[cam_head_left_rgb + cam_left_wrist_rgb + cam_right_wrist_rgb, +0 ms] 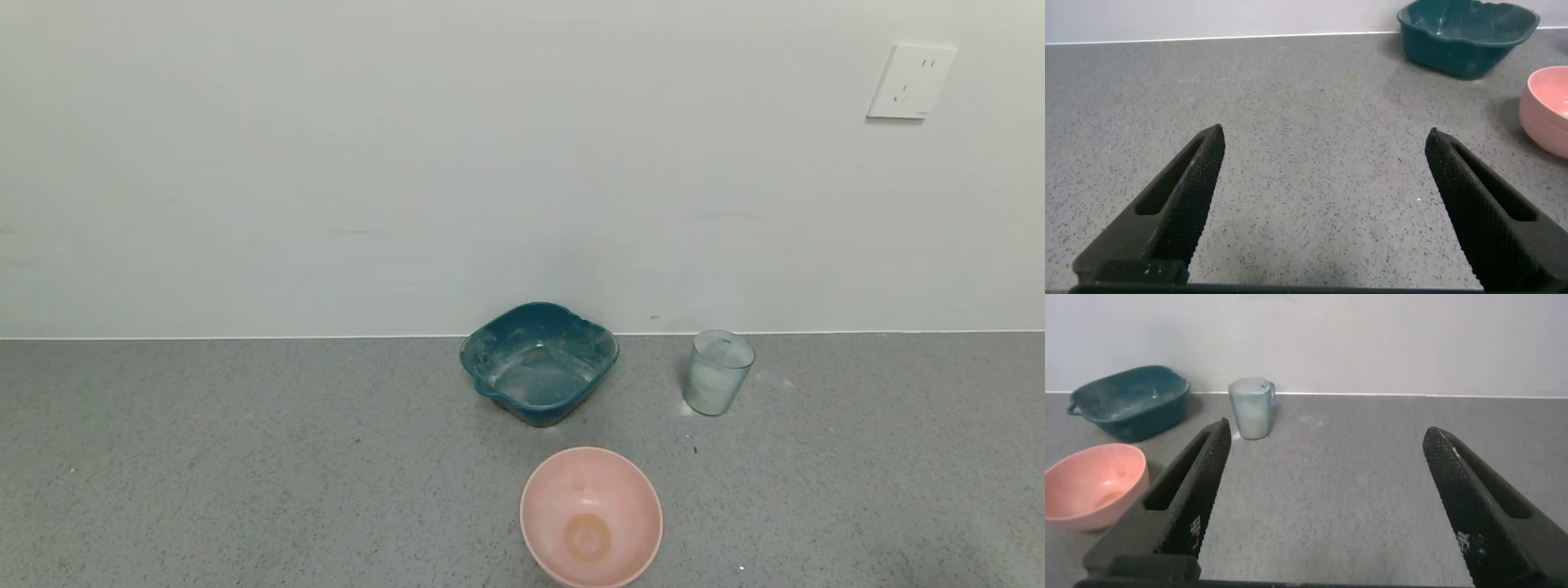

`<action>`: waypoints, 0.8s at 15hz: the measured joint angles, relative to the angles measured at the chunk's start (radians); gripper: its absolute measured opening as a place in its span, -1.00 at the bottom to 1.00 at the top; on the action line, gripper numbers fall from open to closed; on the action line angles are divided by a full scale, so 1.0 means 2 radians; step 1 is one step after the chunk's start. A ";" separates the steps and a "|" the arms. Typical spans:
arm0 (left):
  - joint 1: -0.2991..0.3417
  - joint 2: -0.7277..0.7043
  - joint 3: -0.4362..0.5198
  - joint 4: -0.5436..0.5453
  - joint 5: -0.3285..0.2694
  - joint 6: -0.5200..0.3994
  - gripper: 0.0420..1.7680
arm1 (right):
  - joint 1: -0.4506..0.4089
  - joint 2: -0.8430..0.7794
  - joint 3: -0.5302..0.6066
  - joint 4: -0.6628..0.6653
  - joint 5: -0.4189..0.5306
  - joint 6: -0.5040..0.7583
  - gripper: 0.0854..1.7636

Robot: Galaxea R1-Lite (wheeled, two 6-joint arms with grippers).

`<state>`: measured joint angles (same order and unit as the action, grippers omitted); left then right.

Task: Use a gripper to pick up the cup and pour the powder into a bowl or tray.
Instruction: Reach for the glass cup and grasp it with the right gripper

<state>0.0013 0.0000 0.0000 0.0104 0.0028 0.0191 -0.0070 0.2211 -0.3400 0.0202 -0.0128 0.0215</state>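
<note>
Cup (718,373): upright on the grey counter (245,457), right of centre in the head view, holding white powder (712,384).
Teal basin (539,363): centre frame, near the wall, dusted white.
Pink bowl (591,516): lower centre.
Right end effector (1323,457): jaws spread wide, empty, well short of the cup.
Left end effector (1323,163): wide open, empty, idle over bare counter.
Step, judged: approach not yet begun. Next: advance right end effector, straddle cup, close.

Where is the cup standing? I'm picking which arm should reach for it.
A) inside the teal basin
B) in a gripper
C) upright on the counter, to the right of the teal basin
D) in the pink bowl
C: the cup stands alone on the counter, right of the teal basin.
</note>
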 joint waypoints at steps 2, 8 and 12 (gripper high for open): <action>0.000 0.000 0.000 0.000 0.000 0.000 1.00 | 0.000 0.057 -0.039 -0.002 0.002 -0.001 0.94; 0.000 0.000 0.000 0.000 0.000 0.000 1.00 | 0.008 0.267 -0.157 -0.004 0.019 -0.002 0.94; 0.000 0.000 0.000 0.000 0.000 0.000 1.00 | 0.048 0.384 -0.200 -0.005 0.036 -0.002 0.94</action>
<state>0.0013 0.0000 0.0000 0.0104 0.0028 0.0191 0.0894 0.9900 -0.7398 0.0104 0.0596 0.0177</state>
